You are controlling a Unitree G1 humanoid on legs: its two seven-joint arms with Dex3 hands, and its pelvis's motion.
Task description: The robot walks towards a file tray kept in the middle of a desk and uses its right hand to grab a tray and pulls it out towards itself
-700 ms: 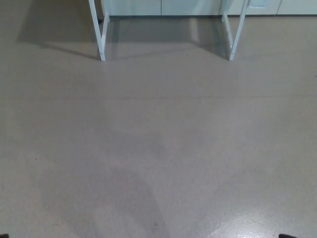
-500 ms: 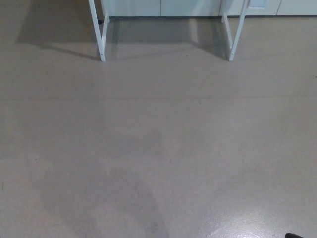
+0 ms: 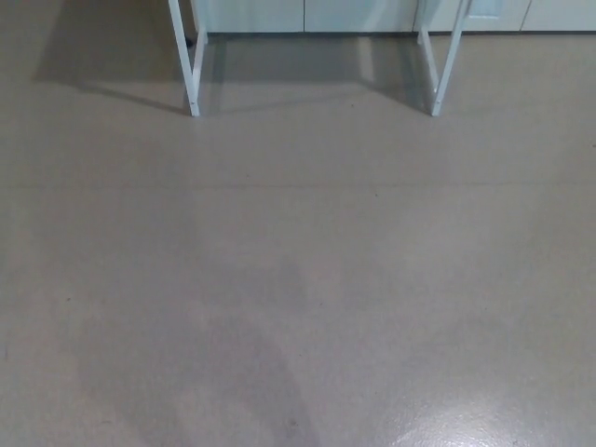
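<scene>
Approach stage: only floor [image 3: 298, 279], white table legs [image 3: 194, 65] and pale cabinets are seen.
Neither hand is in view, so their state cannot be told; the tray is unseen above. A crooked approach could leave it beyond reach.

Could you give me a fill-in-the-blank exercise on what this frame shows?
1. The number of white desk legs reaching the floor is ____.
2. Both legs stand near the ____ edge of the picture.
3. The number of robot hands in view is ____.
4. The pale cabinets lie ____ the legs.

Missing words: two; top; zero; behind
</scene>
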